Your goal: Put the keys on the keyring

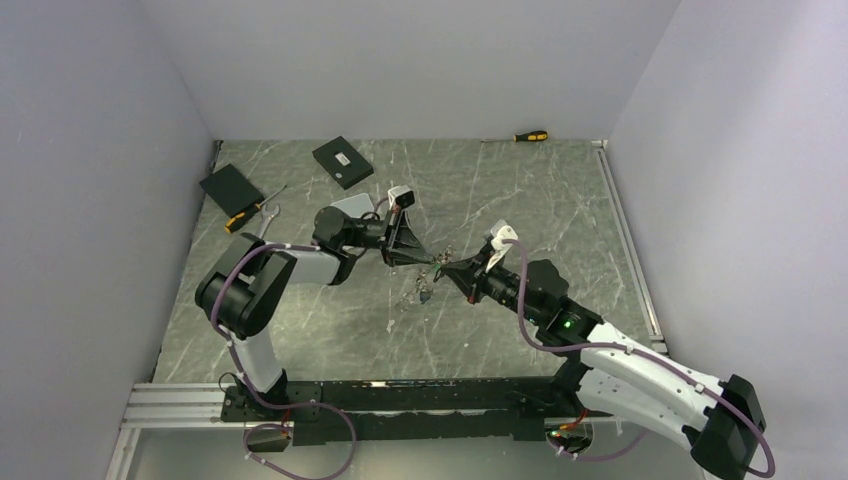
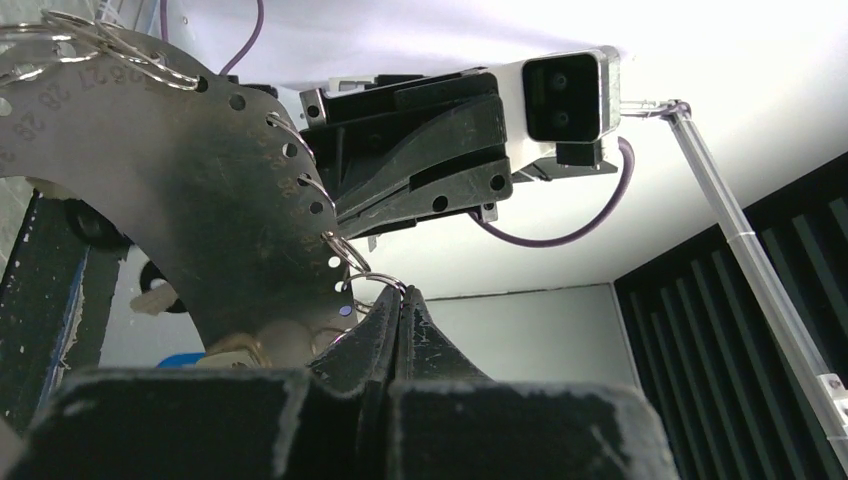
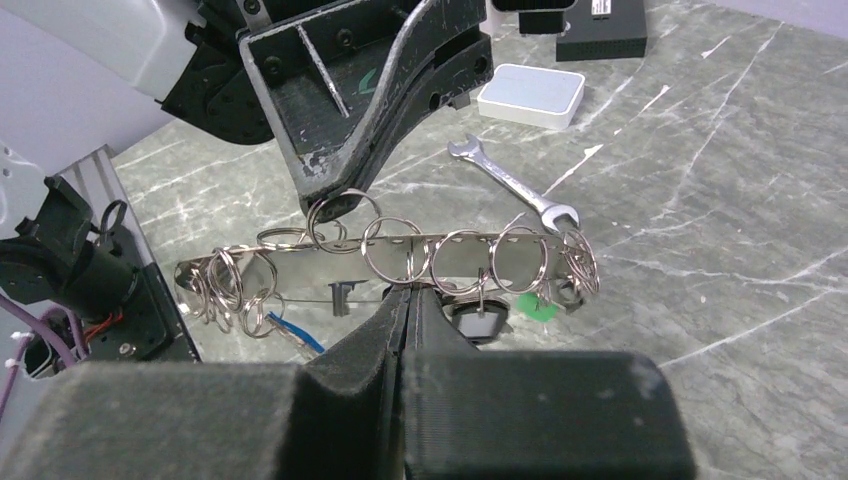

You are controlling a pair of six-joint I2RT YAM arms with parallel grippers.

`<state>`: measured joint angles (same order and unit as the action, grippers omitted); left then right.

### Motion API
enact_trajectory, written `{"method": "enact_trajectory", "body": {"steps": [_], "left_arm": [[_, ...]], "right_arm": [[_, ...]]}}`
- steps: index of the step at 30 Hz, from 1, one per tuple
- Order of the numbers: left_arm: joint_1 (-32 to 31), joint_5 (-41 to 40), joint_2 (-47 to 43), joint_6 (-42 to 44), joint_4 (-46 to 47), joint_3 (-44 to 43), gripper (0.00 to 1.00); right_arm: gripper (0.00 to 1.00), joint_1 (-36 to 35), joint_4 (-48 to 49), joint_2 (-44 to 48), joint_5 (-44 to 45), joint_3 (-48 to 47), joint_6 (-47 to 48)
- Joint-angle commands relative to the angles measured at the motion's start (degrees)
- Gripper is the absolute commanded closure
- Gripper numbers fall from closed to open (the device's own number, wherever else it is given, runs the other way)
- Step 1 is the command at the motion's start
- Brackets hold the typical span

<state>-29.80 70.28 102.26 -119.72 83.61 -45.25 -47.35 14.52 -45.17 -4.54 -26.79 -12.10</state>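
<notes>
Above the table's middle: both arms meet nose to nose over the grey marbled table (image 1: 560, 210), their tips raised off its surface.
Keyring (image 3: 300, 272): a flat, curved metal band punched with numbered holes. It is held up in the air between the two arms, not lying on the table.
Right gripper (image 3: 408, 296): fingers pressed together on the band's lower edge and carrying it, as far as I can judge.
Left gripper (image 2: 401, 308): fingers closed tight, pinching one split ring (image 3: 335, 215) at the band's upper edge.
Done: a row of other rings already hangs through the holes. A green tag (image 3: 540, 308) and a blue tag (image 3: 296, 338) dangle beneath, so part of the load looks mounted.
Left to do: hard to say, as I see no loose keys on the table. I'd call the job partway, no more.
Hard to make out: whether the pinched ring is threaded through a hole or only touching the band. The band's far end is cut off in the left wrist view.
</notes>
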Motion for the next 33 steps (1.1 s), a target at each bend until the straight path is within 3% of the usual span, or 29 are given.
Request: {"method": "enact_trajectory", "body": {"steps": [1,33], "left_arm": [[-1.11,1.42,-0.42,-14.10,5.33,-2.48,1.00],[-2.45,1.06,5.04,-10.72,5.14,-3.65,1.00]], "right_arm": [[1.00,0.07,0.88,1.90,0.41,-3.30,0.94],[1.00,-0.01,-0.48,4.73,-5.36,-2.46,-2.76]]}}
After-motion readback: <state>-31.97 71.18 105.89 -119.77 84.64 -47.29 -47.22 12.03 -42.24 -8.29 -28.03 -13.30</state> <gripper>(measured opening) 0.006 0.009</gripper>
